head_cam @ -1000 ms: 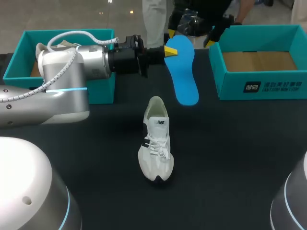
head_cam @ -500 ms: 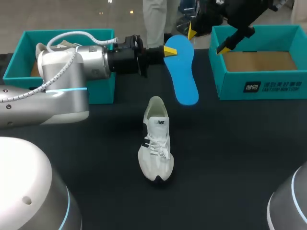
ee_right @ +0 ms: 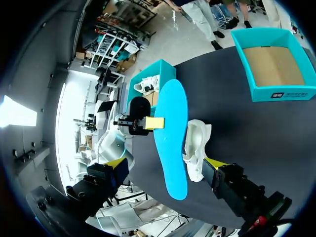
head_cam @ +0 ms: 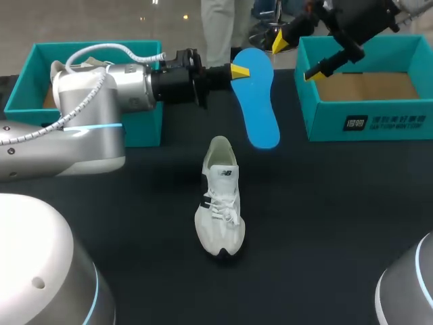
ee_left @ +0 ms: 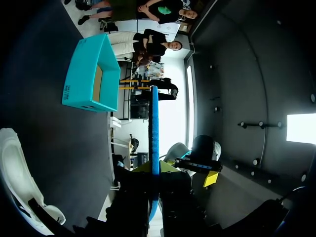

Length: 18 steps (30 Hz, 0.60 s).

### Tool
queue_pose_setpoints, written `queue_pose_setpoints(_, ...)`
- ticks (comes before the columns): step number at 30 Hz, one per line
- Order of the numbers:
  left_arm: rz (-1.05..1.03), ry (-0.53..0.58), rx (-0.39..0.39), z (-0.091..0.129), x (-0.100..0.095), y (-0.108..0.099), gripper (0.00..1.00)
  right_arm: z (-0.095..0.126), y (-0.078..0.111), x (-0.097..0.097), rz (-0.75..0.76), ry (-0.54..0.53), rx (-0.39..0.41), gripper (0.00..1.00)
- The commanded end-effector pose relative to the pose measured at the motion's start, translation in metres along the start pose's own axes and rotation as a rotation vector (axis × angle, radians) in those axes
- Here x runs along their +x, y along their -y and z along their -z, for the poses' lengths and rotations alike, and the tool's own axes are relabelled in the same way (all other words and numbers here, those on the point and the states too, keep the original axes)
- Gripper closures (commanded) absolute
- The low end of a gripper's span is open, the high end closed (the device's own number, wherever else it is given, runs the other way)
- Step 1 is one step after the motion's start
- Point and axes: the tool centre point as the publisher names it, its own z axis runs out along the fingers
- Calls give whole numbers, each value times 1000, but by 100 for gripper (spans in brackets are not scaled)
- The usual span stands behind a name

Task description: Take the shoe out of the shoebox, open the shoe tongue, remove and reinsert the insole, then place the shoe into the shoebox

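A white shoe (head_cam: 220, 196) lies on the black table, toe toward the near edge. My left gripper (head_cam: 233, 70) is shut on the toe end of a blue insole (head_cam: 260, 101), holding it in the air beyond the shoe. In the left wrist view the insole (ee_left: 154, 128) shows edge-on between my left gripper's (ee_left: 155, 168) fingers. My right gripper (head_cam: 298, 57) hangs open at the far side, by the near-left corner of the right teal shoebox (head_cam: 365, 122). The right wrist view looks down on the insole (ee_right: 170, 143) and the shoe (ee_right: 196, 148) ahead of my right gripper (ee_right: 165, 163).
A second teal box (head_cam: 145, 125) stands at the far left behind my left arm, with another white shoe (ee_right: 148, 86) in it. The right shoebox (ee_right: 276, 91) shows a bare cardboard bottom. Black table (head_cam: 338, 223) spreads around the shoe.
My right gripper has shifted and turned at the far side, toward the right shoebox's corner. The left arm, the insole and the shoe have stayed put.
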Motion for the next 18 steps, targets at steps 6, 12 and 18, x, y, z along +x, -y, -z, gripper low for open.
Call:
queue_pose_setpoints(6,-8,2,5,4,3,-2,100,-4,4,-17,14,-308,-8,0)
queue_pose_setpoints(12,3,-9,-2,6,5,-4,100,-5,8,-29,2,-370,-15,0)
queue_pose_setpoints(18,-6,-14,-18,7,13,-6,100,-8,7,-38,-4,-441,-44,0)
